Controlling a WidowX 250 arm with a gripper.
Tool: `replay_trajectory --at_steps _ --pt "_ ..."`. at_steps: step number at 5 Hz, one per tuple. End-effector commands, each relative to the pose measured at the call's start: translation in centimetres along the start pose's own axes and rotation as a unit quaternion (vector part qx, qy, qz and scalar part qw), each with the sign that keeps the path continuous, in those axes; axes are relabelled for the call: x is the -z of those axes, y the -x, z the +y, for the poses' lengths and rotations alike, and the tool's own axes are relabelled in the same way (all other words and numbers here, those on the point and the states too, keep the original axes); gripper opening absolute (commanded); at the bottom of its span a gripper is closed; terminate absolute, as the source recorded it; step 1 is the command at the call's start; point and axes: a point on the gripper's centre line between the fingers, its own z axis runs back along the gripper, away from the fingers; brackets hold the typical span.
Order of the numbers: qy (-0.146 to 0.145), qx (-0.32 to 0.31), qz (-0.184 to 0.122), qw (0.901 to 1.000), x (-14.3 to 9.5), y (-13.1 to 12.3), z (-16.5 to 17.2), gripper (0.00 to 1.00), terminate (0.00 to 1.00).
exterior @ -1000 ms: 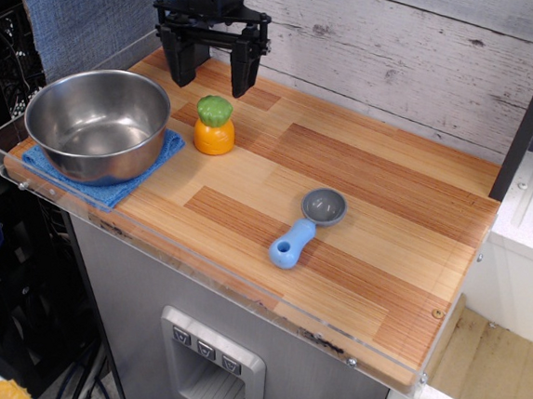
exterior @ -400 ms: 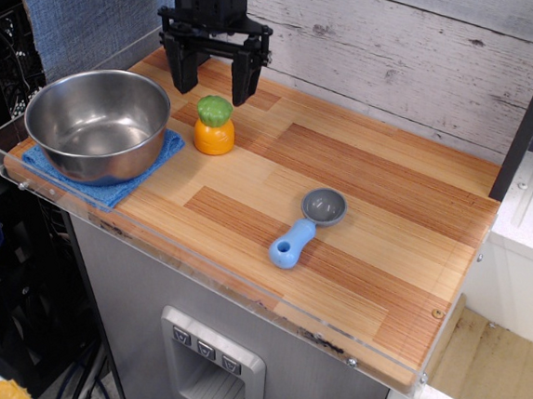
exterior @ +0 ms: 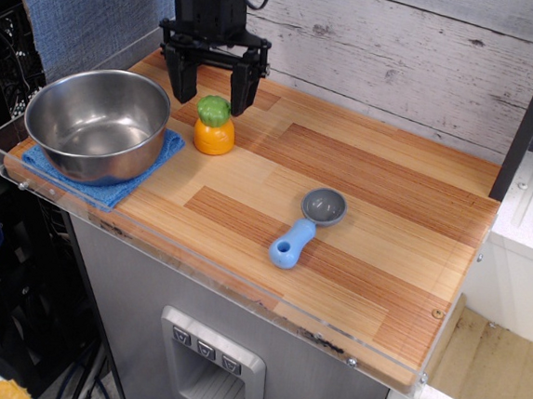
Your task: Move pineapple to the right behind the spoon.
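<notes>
Pineapple (exterior: 214, 127) stood upright near the tabletop's (exterior: 376, 228) back-left, just beside the steel bowl (exterior: 97, 123) on its blue cloth (exterior: 118, 183). The gripper (exterior: 209, 98) hung over it, jaws spread wide, gripping nothing. Bare wood lay open rightward behind the spoon (exterior: 307, 225).

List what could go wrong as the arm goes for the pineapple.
1. The gripper hangs open just behind the pineapple, not clearly centred over it; a finger could land on the bumpy green top and tip the toy.
2. The steel bowl on its blue cloth sits close beside the pineapple, so the nearer finger might clip its rim.
3. The pineapple's rounded body may slip from the fingers on the way to the spot behind the spoon.
</notes>
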Motion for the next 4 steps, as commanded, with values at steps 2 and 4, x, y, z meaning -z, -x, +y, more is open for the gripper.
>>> replay_trajectory --at_steps 2,4 --pt "-0.01 0.004 -0.015 0.9998 -1.16 -0.82 -0.17 0.0 0.0" --pt "-0.002 0.003 -0.02 0.9998 -1.95 -0.64 0.02 0.0 0.0"
